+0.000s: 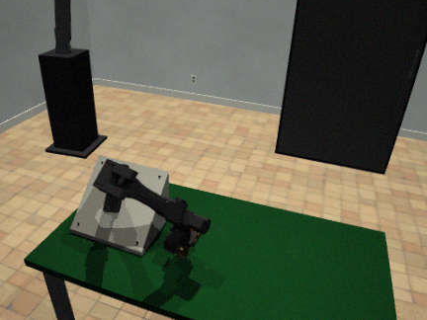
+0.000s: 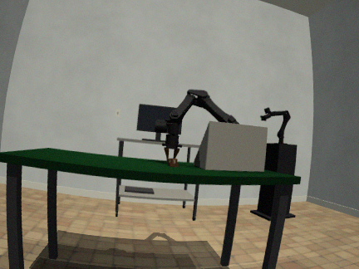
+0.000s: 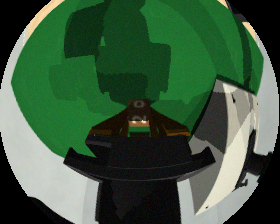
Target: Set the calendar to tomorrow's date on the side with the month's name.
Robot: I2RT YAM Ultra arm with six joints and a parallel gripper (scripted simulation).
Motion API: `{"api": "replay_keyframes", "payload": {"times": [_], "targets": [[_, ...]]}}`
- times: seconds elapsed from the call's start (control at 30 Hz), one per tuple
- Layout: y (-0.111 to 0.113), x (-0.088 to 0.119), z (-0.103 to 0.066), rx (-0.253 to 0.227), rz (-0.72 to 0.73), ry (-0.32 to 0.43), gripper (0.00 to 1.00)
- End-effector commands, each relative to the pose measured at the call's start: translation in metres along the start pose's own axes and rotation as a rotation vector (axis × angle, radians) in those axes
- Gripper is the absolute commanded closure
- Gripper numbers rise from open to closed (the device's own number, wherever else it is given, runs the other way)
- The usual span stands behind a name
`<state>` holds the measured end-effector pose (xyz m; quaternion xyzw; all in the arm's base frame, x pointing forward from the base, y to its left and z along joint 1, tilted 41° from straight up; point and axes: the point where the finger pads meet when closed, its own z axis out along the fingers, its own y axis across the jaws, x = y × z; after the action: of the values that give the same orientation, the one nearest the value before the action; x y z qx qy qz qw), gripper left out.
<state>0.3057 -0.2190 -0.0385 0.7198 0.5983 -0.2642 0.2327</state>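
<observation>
My gripper [image 1: 184,251] points straight down near the middle of the green table [image 1: 277,255], close to its surface. In the side view the brown fingers [image 2: 172,158] are shut on a small brown block [image 2: 173,163], which looks like a calendar cube and rests on or just above the table top. In the wrist view the fingers close on a small piece, most of it hidden by the gripper body. No digits can be read. The tray, the second cube and the month's name are not visible in any view.
The grey wedge-shaped arm base [image 1: 119,210] stands on the table just left of the gripper and shows in the side view [image 2: 233,145]. A tall black cabinet [image 1: 351,72] and a black pedestal [image 1: 71,102] stand on the floor. The table's front edge is near.
</observation>
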Motion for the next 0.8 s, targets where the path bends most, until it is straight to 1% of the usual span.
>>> {"api": "replay_keyframes", "payload": {"times": [0.0, 0.23, 0.33, 0.4, 0.5, 0.57, 0.77], "targets": [[0.002, 0.0, -0.003, -0.009, -0.001, -0.001, 0.74], [0.002, 0.0, -0.003, -0.009, -0.001, -0.001, 0.74], [0.002, 0.0, -0.009, -0.009, 0.0, -0.001, 0.74], [0.002, 0.0, -0.018, -0.009, 0.0, -0.001, 0.74], [0.002, 0.0, -0.038, -0.009, 0.0, 0.0, 0.74], [0.002, 0.0, -0.038, -0.009, 0.0, 0.0, 0.74], [0.002, 0.0, -0.082, -0.009, 0.0, 0.0, 0.74]]}}
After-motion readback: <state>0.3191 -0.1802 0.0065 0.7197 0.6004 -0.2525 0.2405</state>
